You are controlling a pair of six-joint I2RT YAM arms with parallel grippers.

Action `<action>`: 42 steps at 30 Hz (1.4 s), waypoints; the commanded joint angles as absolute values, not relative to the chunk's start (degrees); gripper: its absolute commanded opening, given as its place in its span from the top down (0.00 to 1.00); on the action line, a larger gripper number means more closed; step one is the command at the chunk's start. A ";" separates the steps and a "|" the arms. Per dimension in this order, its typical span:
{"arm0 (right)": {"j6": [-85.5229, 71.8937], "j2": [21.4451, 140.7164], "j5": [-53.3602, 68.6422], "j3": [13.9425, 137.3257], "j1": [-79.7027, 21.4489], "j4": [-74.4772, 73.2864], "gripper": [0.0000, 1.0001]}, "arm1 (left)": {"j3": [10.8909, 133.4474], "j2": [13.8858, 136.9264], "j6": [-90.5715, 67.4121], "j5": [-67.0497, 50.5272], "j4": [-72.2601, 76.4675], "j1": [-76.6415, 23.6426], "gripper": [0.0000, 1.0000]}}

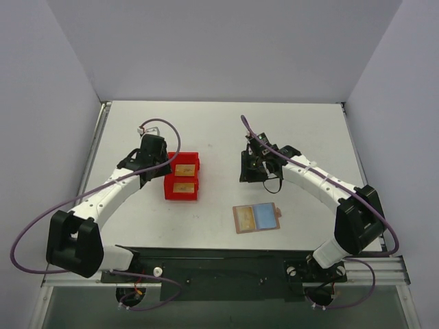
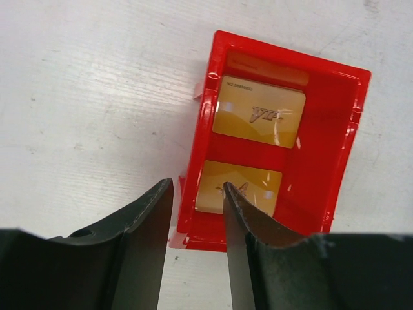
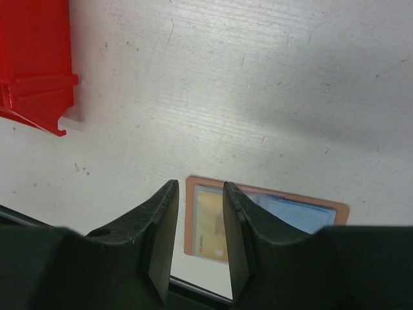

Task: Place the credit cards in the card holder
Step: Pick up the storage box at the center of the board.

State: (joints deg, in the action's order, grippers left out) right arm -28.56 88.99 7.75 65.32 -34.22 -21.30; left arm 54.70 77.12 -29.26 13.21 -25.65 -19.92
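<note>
Two gold cards lie flat inside the red bin. The open wallet lies right of the bin, nearer the arm bases. We judge the cards light, stiff and slick, so we would pinch an edge. One reads "NO", its digits unclear, and perhaps "VIP". Our left gripper over the bin's edge and right gripper right of it both gape empty.

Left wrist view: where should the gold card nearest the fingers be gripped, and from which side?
Probably from above: the card lies flat inside the red bin, whose walls block side approaches. Pinch its two long edges.
</note>
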 commanded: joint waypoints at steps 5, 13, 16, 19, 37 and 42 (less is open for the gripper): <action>-27.42 89.83 9.67 65.83 -34.37 -22.41 0.70 | 58.18 81.73 -27.51 19.69 -27.78 -19.95 0.53; -26.98 89.56 9.84 65.30 -34.01 -22.41 0.70 | 56.60 84.55 -27.51 14.41 -23.47 -19.95 0.53; -27.25 89.56 10.02 65.13 -33.84 -22.15 0.70 | 56.60 85.43 -27.60 13.89 -23.73 -19.95 0.57; -27.42 89.56 10.46 64.86 -33.93 -21.89 0.70 | 56.16 86.04 -28.04 12.57 -23.03 -20.04 0.64; -27.77 89.21 10.28 63.90 -33.75 -21.27 0.70 | 50.29 84.03 -40.94 8.80 -20.66 -21.09 1.00; -27.77 89.03 10.20 63.46 -33.84 -21.18 0.70 | 45.97 81.83 -52.88 8.17 -18.81 -24.07 1.00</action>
